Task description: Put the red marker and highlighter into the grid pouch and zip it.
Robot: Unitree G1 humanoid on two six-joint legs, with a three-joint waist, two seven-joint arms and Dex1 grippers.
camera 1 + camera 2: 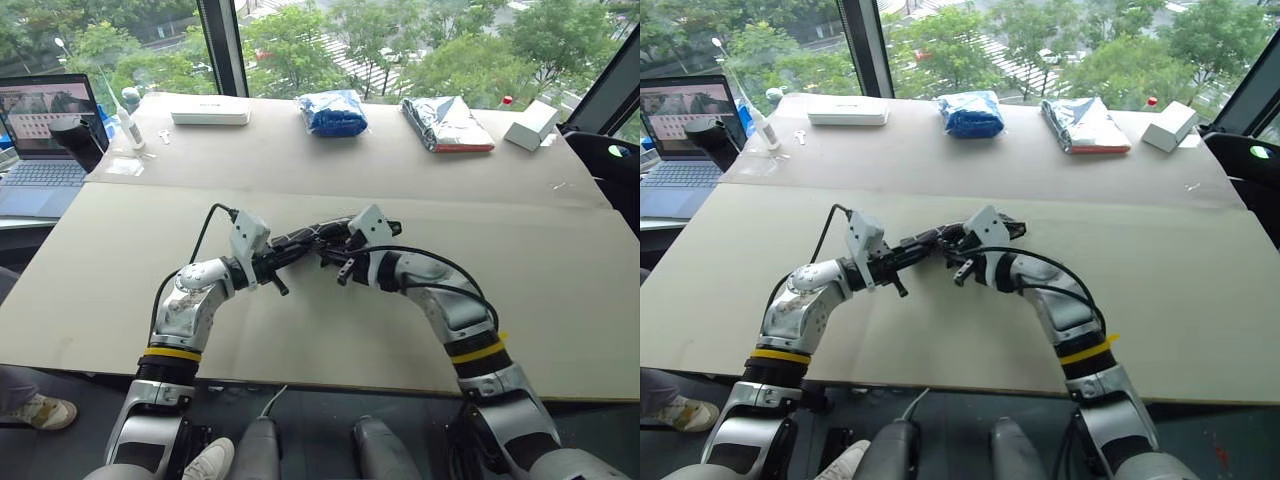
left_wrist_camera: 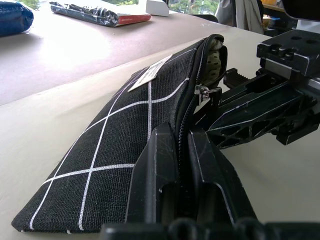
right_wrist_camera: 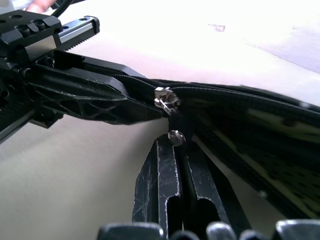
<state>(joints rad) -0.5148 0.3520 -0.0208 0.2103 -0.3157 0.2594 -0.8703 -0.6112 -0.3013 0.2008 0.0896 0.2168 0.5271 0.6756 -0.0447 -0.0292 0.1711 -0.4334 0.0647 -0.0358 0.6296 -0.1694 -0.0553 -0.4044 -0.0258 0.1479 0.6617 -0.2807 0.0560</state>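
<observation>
"Both grippers were closed?"
"Yes. The left gripper (image 2: 181,165) pinched the zipper edge of the woven black grid pouch (image 2: 115,160), held above the beige table (image 1: 560,300) at its middle; the right gripper (image 3: 179,167) clamped its strap (image 3: 176,122)."

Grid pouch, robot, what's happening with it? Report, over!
Left gripper shut on grid pouch edge. Right gripper shut on zipper pull strap. Zip part open at far end, slider partway along. Nothing in the way.
</observation>
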